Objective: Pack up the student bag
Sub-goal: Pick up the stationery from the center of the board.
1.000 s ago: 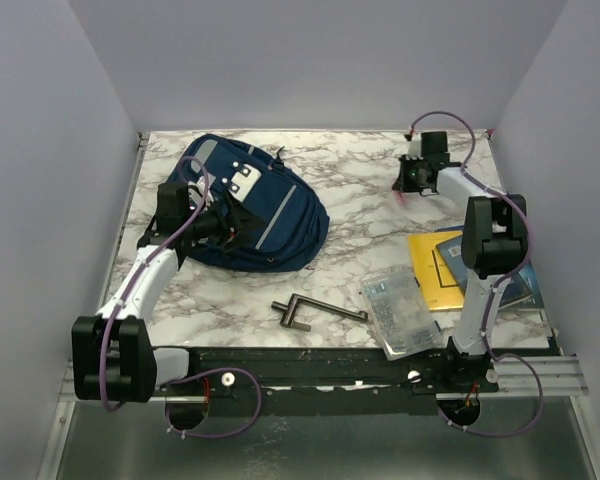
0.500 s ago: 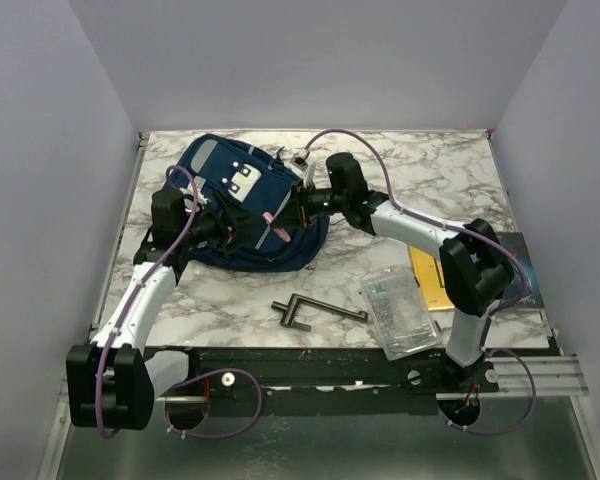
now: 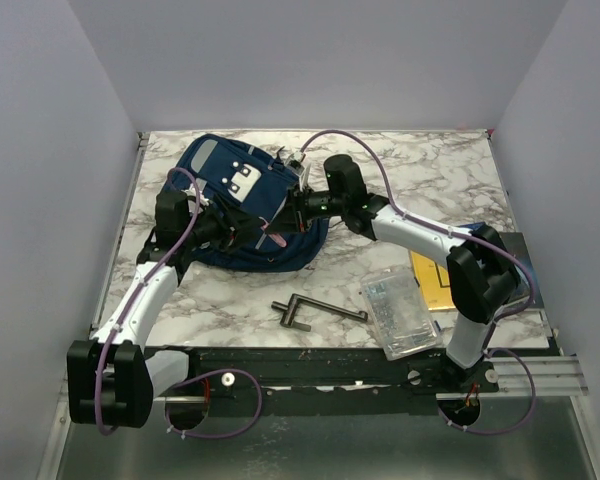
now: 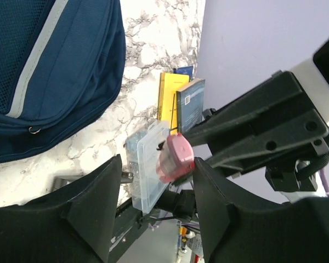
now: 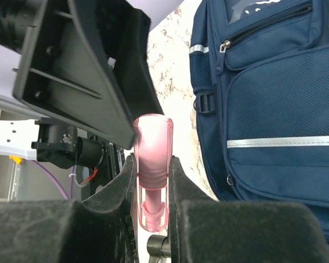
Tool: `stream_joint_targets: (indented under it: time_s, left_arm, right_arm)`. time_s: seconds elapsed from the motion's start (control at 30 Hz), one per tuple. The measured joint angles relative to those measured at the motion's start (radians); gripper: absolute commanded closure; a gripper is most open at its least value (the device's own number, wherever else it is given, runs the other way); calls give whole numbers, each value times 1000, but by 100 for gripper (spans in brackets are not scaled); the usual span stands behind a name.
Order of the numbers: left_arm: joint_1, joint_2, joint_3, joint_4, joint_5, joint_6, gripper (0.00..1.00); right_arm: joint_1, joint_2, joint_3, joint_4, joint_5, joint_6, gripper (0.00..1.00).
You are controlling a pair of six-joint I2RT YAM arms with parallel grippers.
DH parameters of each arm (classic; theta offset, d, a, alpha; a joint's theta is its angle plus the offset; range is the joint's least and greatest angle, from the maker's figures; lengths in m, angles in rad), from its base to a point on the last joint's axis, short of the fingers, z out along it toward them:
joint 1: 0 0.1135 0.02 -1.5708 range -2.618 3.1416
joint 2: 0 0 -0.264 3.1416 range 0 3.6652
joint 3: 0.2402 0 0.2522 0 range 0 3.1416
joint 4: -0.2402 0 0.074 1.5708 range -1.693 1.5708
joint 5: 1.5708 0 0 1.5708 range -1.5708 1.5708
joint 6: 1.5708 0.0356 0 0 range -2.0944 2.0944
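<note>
Right pincer [image 5: 152, 167] clamps a pink translucent tube [image 5: 152, 137], whose tip pokes between the wide-apart jaws of the left pincer [image 4: 156, 164]; the student bag [image 5: 263, 109] lies beneath both, on the marble table [image 3: 380, 180].

White tubular links [image 3: 145, 290], chunky black joint housings [image 3: 480, 280], looping purple cables [image 3: 350, 135], matte black angular fingers [image 4: 93, 208], black base rail [image 3: 310, 372]

Nothing legible anywhere: merely a small white logo [image 5: 263, 6] on the student bag [image 5: 274, 87], above and right of the right gripper [image 5: 152, 178], cropped and unreadable, and a pale label [image 4: 187, 99] on the blue book [image 4: 191, 115] beyond the left gripper [image 4: 156, 164], too blurred.
</note>
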Motion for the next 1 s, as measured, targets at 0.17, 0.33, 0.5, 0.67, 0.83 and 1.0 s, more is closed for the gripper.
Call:
stream_joint_targets:
  time_s: [0.17,0.33,0.5,0.67,0.83,1.0]
  left_arm:
    - [-7,32,3,1,0,3,63]
    - [-17,38,10,22,1,4,86]
    - [-17,40,10,27,0,-1,100]
    - [-19,42,19,73,34,-18,100]
    - [-19,41,34,154,79,-39,100]
    - [-19,21,24,258,102,-100,100]
  right_arm:
    - [19,-3,2,-19,3,-29,100]
    - [34,-3,3,-51,24,-49,100]
    - [53,-9,4,-64,91,-31,41]
    - [55,-69,-52,-39,172,125,4]
    - [16,-198,-360,323,147,513,16]
    - [-31,-146,-516,755,134,917,41]
